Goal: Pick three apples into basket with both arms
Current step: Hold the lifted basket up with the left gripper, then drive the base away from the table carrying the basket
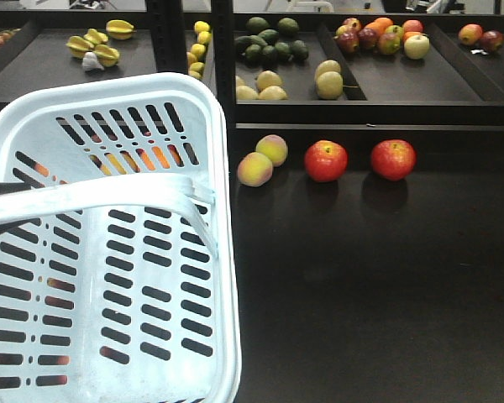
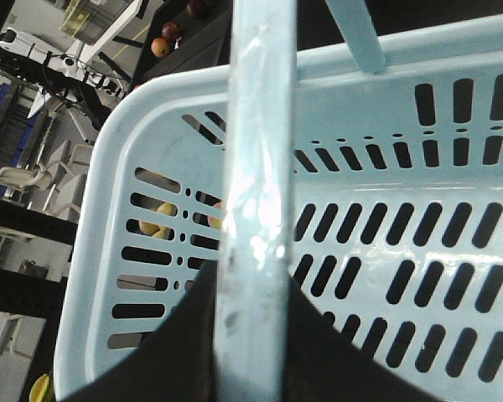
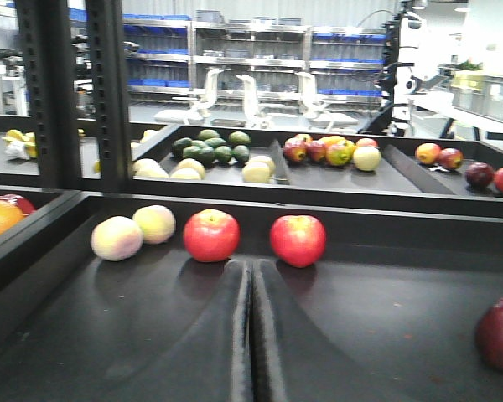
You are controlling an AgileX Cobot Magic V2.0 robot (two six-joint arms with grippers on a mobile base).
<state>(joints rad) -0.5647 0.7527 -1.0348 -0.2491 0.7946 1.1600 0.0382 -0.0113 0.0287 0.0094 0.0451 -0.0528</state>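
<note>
My left jaws clench the handle [image 2: 256, 209] of the basket [image 1: 223, 294], my right jaws are pressed together empty, facing 2 red apples [image 3: 211, 235] [image 3: 298, 240] on the dark surface [image 1: 361, 277], a 3rd apple [image 3: 499, 335] nearer at right.

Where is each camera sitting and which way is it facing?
Front view: high on the robot, looking down at the basket and two red apples on the shelf; a dark part under the handle, maybe the left arm.
Left wrist: over the basket, looking in; left gripper clamps the handle.
Right wrist: low over the shelf, facing the apples; right gripper shut, empty.
Shared: front and right wrist both see those apples.
</note>
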